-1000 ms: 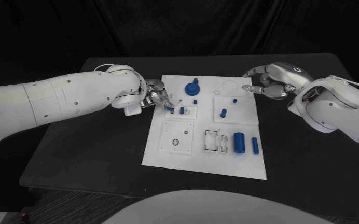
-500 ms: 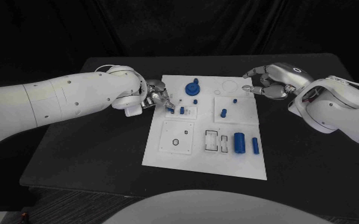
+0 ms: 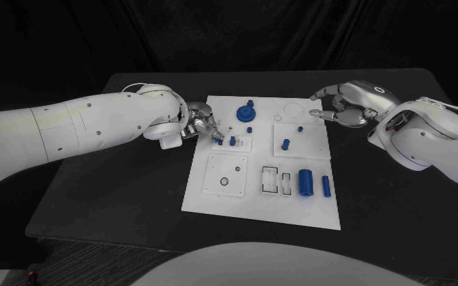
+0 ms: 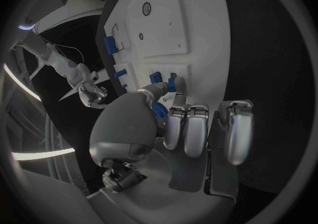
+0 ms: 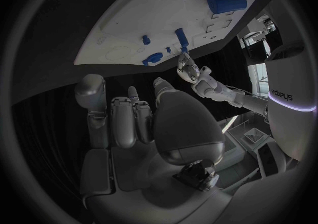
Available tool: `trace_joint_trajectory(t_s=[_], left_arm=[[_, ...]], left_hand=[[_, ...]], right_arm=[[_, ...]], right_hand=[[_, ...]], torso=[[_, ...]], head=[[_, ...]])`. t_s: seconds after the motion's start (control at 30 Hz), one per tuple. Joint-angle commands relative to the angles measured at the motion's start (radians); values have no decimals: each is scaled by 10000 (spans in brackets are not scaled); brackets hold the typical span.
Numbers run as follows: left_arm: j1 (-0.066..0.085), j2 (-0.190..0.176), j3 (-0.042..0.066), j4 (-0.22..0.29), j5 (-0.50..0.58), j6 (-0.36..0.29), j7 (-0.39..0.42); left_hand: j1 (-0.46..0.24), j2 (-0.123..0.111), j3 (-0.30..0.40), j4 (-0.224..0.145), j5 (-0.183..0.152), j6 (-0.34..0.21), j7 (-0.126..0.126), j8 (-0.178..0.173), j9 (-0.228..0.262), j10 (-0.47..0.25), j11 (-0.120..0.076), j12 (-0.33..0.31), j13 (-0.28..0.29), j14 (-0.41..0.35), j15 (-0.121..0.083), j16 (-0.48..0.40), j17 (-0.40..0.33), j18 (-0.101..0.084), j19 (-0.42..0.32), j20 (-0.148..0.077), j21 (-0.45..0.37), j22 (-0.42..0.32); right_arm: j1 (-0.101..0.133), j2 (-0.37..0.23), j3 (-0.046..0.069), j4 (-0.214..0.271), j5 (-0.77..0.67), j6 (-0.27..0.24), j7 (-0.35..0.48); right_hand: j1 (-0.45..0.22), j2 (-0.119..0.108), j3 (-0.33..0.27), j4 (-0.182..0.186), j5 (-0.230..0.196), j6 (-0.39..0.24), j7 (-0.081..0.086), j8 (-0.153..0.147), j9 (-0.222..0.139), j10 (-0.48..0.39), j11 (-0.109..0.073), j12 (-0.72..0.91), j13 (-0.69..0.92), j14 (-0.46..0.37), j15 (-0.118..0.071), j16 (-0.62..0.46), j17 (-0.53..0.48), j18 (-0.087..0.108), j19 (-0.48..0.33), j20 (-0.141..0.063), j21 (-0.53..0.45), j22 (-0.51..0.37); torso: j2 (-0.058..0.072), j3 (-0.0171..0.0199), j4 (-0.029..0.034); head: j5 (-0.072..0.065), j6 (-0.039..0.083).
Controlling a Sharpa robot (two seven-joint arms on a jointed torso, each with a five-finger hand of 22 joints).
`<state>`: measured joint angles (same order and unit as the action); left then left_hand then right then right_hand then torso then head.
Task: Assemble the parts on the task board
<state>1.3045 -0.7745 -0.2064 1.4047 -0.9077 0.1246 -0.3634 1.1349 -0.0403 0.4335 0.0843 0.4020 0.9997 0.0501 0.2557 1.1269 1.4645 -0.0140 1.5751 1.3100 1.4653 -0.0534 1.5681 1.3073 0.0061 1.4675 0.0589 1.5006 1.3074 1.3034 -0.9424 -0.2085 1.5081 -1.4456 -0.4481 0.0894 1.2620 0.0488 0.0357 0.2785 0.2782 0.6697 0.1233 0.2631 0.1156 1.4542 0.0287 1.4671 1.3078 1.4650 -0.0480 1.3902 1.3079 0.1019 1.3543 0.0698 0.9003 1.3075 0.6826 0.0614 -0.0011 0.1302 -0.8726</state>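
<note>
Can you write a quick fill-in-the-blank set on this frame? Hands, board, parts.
1. The task board is coloured ____.
2. The left hand pinches a small part of ____ colour at the board's left edge.
3. The right hand, holding nothing, hovers by the board's far ____ corner.
4. The large blue cylinder lies on its ____ in the board's near right area.

Missing words: white; blue; right; side

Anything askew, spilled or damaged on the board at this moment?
Nothing stands out. The task board lies flat on the table, its blue parts on it, none on the table. The left hand is at the board's edge; the right hand is at its far corner.
</note>
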Motion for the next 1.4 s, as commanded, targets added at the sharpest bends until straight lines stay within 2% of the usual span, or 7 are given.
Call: trace_joint_trajectory(t_s=[0.03, 1.3, 1.37, 1.4], left_arm=[[-117, 30, -62, 31, -12, 262, -95], [-195, -81, -63, 146, -12, 358, -253], [-197, -77, -63, 132, -12, 349, -255], [-198, -76, -63, 126, -12, 344, -256]], left_hand=[[-8, 99, 64, -14, -108, -46, -50, -76, 22, 1063, -19, -43, 2608, 1055, -30, 27, 2635, 166, 311, -28, -48, 2331], [82, 88, 156, -115, -143, -91, -49, -93, 46, 1063, -17, -43, 2608, 1055, -24, 27, 2635, 183, 253, -18, -107, 2309], [53, 78, 151, -105, -224, -108, -32, -105, 51, 1063, -5, -43, 2608, 1055, -18, 27, 2635, 186, 244, -15, -116, 2305], [-9, 93, 131, -62, -520, -121, -21, -125, 54, 1063, 9, -43, 2608, 1055, -6, 27, 2635, 187, 237, -2, -123, 2303]], right_arm=[[-27, -13, 9, 13, -1, 45, -69], [-89, -22, 9, -17, -1, 110, -159], [-89, -20, 9, -16, -1, 111, -160], [-90, -19, 9, -16, -1, 111, -160]], right_hand=[[73, 60, 37, -50, 8, 66, 28, -7, -15, -33, -28, -49, 1275, 445, 73, 1, 758, 197, -19, -9, -42, 786], [187, 56, 76, -112, 190, 83, 36, -20, -58, -47, -26, -66, 1249, 441, 74, -12, 743, 203, -24, -12, -113, 782], [187, 56, 76, -112, 190, 83, 36, -20, -58, -47, -26, -66, 1249, 441, 74, -12, 743, 203, -24, -12, -113, 782], [187, 56, 76, -112, 190, 83, 36, -20, -58, -47, -26, -66, 1249, 441, 74, -12, 743, 203, -24, -12, -113, 782]], torso=[[-6, -2, -1], [-7, -2, -2], [-7, -2, 1], [-7, -5, 0]], head=[[8, 0], [39, 0], [37, 0], [32, 0]])
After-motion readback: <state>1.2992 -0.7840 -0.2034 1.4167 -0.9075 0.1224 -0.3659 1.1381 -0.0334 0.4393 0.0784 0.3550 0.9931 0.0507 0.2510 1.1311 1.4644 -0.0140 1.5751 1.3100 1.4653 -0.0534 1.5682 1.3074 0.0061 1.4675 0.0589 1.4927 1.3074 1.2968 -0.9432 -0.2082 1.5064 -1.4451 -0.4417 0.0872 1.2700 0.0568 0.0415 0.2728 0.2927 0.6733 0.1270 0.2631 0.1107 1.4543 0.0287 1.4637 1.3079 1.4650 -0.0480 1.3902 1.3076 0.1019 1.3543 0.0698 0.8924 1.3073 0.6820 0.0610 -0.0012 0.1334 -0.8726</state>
